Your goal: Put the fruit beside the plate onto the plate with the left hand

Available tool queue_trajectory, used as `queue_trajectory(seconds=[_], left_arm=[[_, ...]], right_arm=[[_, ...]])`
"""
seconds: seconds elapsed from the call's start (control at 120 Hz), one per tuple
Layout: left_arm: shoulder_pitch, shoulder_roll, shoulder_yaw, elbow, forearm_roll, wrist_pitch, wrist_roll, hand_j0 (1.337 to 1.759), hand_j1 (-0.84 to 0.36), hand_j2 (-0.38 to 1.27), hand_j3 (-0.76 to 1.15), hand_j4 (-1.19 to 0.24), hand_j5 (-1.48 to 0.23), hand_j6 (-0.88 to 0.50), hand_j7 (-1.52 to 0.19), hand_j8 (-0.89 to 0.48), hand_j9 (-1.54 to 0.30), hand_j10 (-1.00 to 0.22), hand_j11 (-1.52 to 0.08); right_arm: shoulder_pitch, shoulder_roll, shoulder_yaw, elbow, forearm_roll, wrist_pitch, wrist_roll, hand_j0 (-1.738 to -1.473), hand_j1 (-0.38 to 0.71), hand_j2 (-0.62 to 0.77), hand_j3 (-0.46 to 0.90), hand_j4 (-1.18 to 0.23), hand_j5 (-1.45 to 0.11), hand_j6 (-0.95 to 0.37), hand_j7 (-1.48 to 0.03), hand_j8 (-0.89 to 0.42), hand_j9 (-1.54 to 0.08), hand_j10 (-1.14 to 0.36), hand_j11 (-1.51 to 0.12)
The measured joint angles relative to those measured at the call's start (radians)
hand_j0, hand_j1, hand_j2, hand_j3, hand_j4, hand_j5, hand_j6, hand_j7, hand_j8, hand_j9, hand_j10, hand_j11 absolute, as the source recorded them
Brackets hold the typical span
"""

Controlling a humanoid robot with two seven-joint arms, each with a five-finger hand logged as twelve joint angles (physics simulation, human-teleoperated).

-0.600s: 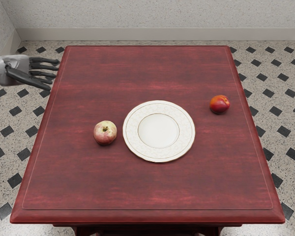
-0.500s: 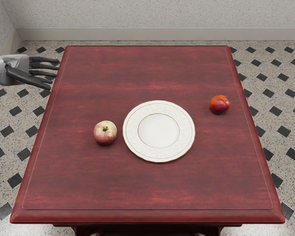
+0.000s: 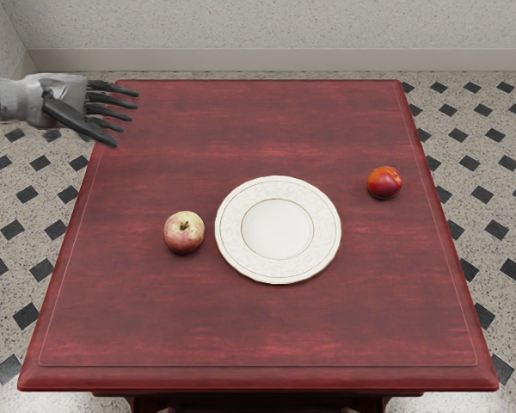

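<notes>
Reaching farther over the table's (image 3: 241, 335) far-left corner, left hand (image 3: 73, 101) spreads empty fingers, well apart from apple (image 3: 184, 232) beside plate (image 3: 278, 230).

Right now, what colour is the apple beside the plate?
The apple is red and yellow-green, seen in head view.
</notes>
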Motion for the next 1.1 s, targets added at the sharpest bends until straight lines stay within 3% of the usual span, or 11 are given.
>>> queue_trajectory(seconds=[0.083, 0.15, 0.225, 0.342, 0.442, 0.542, 0.617, 0.725, 0.917, 1.1], left_arm=[[-0.088, 0.048, 0.052, -0.080, 0.026, 0.000, 0.007, 1.658, 0.05, 0.05, 0.00, -0.25, -0.32, -0.25, -0.32, -0.25, -0.32, -0.25, -0.32], [-0.273, 0.068, 0.179, -0.173, 0.051, 0.000, 0.010, 1.658, 0.05, 0.05, 0.00, -0.25, -0.32, -0.25, -0.32, -0.25, -0.32, -0.25, -0.32], [-0.407, 0.099, 0.344, -0.310, 0.067, 0.018, 0.011, 1.658, 0.05, 0.05, 0.00, -0.25, -0.32, -0.25, -0.32, -0.25, -0.32, -0.25, -0.32], [-0.561, 0.091, 0.564, -0.522, 0.084, 0.207, 0.012, 1.658, 0.05, 0.05, 0.00, -0.25, -0.32, -0.25, -0.32, -0.25, -0.32, -0.25, -0.32], [-0.701, 0.050, 0.720, -0.647, 0.090, 0.379, 0.013, 1.658, 0.05, 0.05, 0.00, -0.25, -0.32, -0.25, -0.32, -0.25, -0.32, -0.25, -0.32], [-0.786, -0.036, 0.852, -0.740, 0.092, 0.556, 0.031, 1.658, 0.05, 0.05, 0.00, -0.25, -0.32, -0.25, -0.32, -0.25, -0.32, -0.25, -0.32], [-0.830, -0.097, 0.934, -0.792, 0.092, 0.678, 0.044, 1.658, 0.05, 0.05, 0.00, -0.25, -0.32, -0.25, -0.32, -0.25, -0.32, -0.25, -0.32], [-0.861, -0.170, 1.001, -0.832, 0.093, 0.808, 0.094, 1.658, 0.05, 0.05, 0.00, -0.25, -0.32, -0.25, -0.32, -0.25, -0.32, -0.25, -0.32], [-0.866, -0.316, 1.051, -0.873, 0.094, 1.007, 0.196, 1.658, 0.05, 0.05, 0.00, -0.25, -0.32, -0.25, -0.32, -0.25, -0.32, -0.25, -0.32], [-0.894, -0.424, 1.072, -0.899, 0.088, 1.105, 0.250, 1.658, 0.05, 0.05, 0.00, -0.25, -0.32, -0.25, -0.32, -0.25, -0.32, -0.25, -0.32]], right_arm=[[0.000, 0.000, 0.000, 0.000, 0.000, 0.000, 0.000, -1.658, -0.31, -0.01, 0.00, -0.04, -0.05, -0.04, -0.05, -0.04, -0.05, -0.04, -0.05], [0.000, 0.000, 0.000, 0.000, 0.000, 0.000, 0.000, -1.658, -0.31, -0.01, 0.00, -0.04, -0.05, -0.04, -0.05, -0.04, -0.05, -0.04, -0.05], [0.000, 0.000, 0.000, 0.000, 0.000, 0.000, 0.000, -1.658, -0.31, -0.01, 0.00, -0.04, -0.05, -0.04, -0.05, -0.04, -0.05, -0.04, -0.05], [0.000, 0.000, 0.000, 0.000, 0.000, 0.000, 0.000, -1.658, -0.31, -0.01, 0.00, -0.04, -0.05, -0.04, -0.05, -0.04, -0.05, -0.04, -0.05], [0.000, 0.000, 0.000, 0.000, 0.000, 0.000, 0.000, -1.658, -0.31, -0.01, 0.00, -0.04, -0.05, -0.04, -0.05, -0.04, -0.05, -0.04, -0.05], [0.000, 0.000, 0.000, 0.000, 0.000, 0.000, 0.000, -1.658, -0.31, -0.01, 0.00, -0.04, -0.05, -0.04, -0.05, -0.04, -0.05, -0.04, -0.05], [0.000, 0.000, 0.000, 0.000, 0.000, 0.000, 0.000, -1.658, -0.31, -0.01, 0.00, -0.04, -0.05, -0.04, -0.05, -0.04, -0.05, -0.04, -0.05], [0.000, 0.000, 0.000, 0.000, 0.000, 0.000, 0.000, -1.658, -0.31, -0.01, 0.00, -0.04, -0.05, -0.04, -0.05, -0.04, -0.05, -0.04, -0.05], [0.000, 0.000, 0.000, 0.000, 0.000, 0.000, 0.000, -1.658, -0.31, -0.01, 0.00, -0.04, -0.05, -0.04, -0.05, -0.04, -0.05, -0.04, -0.05], [0.000, 0.000, 0.000, 0.000, 0.000, 0.000, 0.000, -1.658, -0.31, -0.01, 0.00, -0.04, -0.05, -0.04, -0.05, -0.04, -0.05, -0.04, -0.05]])
